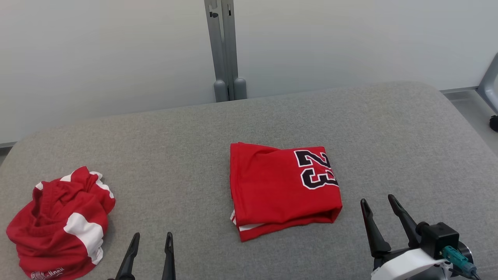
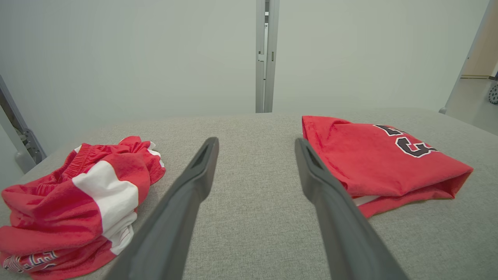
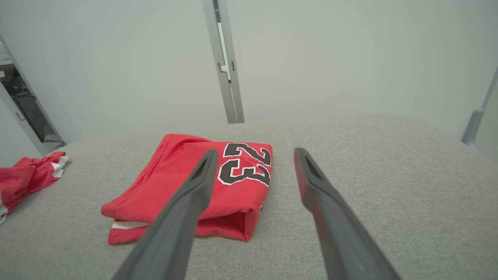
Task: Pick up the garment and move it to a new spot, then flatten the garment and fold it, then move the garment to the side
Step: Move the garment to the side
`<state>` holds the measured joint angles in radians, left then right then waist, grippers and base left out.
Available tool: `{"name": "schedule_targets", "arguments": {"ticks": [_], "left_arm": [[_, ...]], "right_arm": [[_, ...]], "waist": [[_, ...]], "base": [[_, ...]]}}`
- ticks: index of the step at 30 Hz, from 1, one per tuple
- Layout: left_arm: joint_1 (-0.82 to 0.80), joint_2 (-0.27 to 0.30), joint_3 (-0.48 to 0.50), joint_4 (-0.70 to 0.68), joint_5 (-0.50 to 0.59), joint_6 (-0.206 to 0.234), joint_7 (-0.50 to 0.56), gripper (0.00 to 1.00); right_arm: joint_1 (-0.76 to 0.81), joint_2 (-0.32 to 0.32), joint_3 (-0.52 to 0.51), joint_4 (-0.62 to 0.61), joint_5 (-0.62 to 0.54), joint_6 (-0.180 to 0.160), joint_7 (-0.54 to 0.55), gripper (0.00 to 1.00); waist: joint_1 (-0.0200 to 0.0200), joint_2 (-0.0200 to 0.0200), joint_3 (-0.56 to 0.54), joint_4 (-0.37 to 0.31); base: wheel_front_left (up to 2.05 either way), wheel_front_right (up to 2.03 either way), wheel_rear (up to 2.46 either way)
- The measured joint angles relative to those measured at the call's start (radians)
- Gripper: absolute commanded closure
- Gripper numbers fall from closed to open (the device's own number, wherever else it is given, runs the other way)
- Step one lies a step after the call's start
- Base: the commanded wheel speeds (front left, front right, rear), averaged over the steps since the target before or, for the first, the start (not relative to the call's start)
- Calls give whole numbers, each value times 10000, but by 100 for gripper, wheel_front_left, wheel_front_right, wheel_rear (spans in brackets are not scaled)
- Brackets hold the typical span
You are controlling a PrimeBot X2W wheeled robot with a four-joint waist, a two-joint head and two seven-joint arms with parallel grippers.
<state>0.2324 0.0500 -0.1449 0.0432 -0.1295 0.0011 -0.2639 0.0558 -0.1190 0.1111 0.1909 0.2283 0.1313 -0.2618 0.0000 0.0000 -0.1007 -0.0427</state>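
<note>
A red garment (image 1: 280,188) with a black "23" lies folded into a neat rectangle in the middle of the grey padded table (image 1: 389,128); it also shows in the left wrist view (image 2: 373,155) and the right wrist view (image 3: 183,186). My left gripper (image 1: 152,236) stands open at the lower left, between the two garments, holding nothing. My right gripper (image 1: 378,202) is open just right of the folded garment's near right corner, apart from it. Through the right wrist camera its fingers (image 3: 194,186) frame that corner.
A second red and white garment (image 1: 62,225) lies crumpled at the table's near left, seen too in the left wrist view (image 2: 78,198). A grey metal post (image 1: 223,50) stands behind the table against a pale wall. The table's right edge falls away to the floor.
</note>
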Motion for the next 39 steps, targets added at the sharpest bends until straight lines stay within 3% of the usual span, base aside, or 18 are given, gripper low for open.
{"name": "schedule_targets", "arguments": {"ticks": [27,31,34,39], "left_arm": [[-87,0,-58,182,33,-88,0,0],[-257,0,-157,163,73,-134,0,0],[-373,0,-222,169,73,-184,0,0],[-642,0,-433,213,69,-247,0,0]], "right_arm": [[-45,-123,485,213,67,0,0,0],[-461,-199,803,851,928,0,-6,0],[-945,-445,1208,1565,2259,-2,-8,0],[-1964,-1373,2261,2573,5486,-6,184,0]], "waist": [[0,0,54,97],[0,0,297,179],[0,0,509,267],[0,0,896,461]], "base": [[0,0,0],[0,0,0],[0,0,0],[0,0,0]]}}
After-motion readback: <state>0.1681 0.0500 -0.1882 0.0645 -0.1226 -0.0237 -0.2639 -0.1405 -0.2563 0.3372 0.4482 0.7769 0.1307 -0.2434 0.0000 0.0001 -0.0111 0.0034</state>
